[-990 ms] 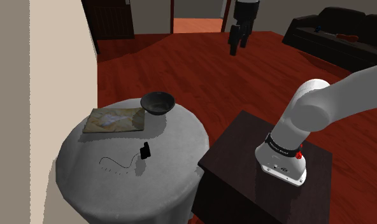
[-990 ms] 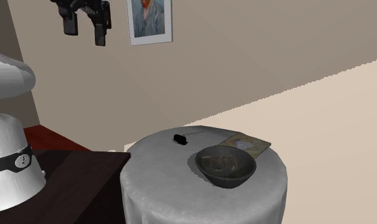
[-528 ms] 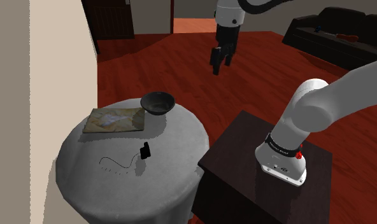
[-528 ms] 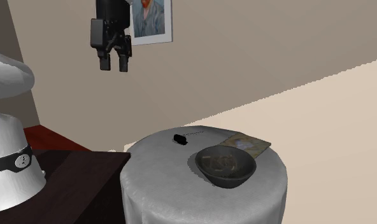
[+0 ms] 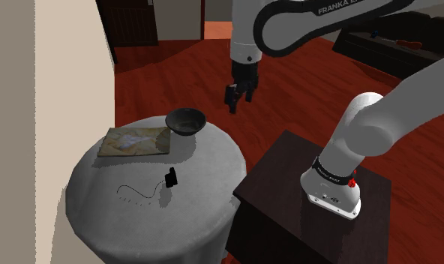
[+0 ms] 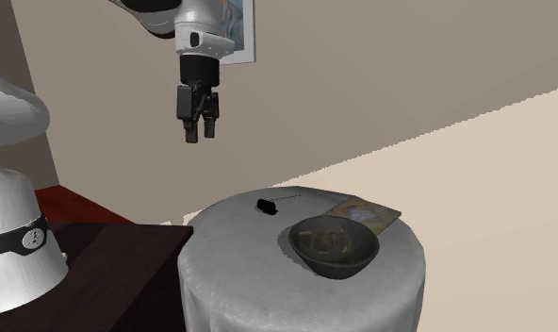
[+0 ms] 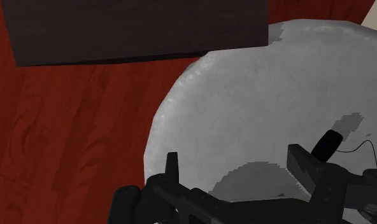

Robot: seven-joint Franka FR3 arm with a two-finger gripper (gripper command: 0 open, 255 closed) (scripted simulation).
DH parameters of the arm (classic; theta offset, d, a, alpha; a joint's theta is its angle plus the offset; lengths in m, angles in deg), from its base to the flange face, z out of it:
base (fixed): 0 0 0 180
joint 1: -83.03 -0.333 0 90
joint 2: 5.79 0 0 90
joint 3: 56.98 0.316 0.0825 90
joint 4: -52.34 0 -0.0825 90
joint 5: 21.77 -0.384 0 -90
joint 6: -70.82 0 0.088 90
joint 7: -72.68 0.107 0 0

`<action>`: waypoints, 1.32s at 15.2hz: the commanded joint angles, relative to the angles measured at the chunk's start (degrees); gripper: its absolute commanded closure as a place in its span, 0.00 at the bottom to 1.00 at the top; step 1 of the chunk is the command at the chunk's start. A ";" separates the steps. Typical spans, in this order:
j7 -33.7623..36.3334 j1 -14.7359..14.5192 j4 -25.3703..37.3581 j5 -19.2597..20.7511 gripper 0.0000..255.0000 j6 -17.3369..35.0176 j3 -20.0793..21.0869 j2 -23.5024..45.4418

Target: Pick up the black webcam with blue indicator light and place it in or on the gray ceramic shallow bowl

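1. Setting: red wood floor. A round table under grey cloth stands beside the dark stand.
2. Pincer: spread, holding nothing, hanging in the air over the table's edge nearest the stand.
3. Change: within the last second it has swung in from high over the far floor and dropped toward the table. Judged: approach under way, grasp not yet begun.
4. Webcam: on the table, untouched, well below the pincer and off beyond one finger, not between the two. A further shift looks necessary.
5. Count: one webcam, one thin cable, one dark shallow bowl, one flat mat.
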 commanded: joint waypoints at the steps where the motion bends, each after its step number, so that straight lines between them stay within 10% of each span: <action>1: 2.16 -0.40 -0.05 -0.64 0.00 3.38 1.71 3.03; 10: 14.01 -1.35 3.82 1.23 0.00 17.86 9.55 20.78; 20: 31.80 -5.62 15.80 14.83 0.00 28.05 11.49 44.35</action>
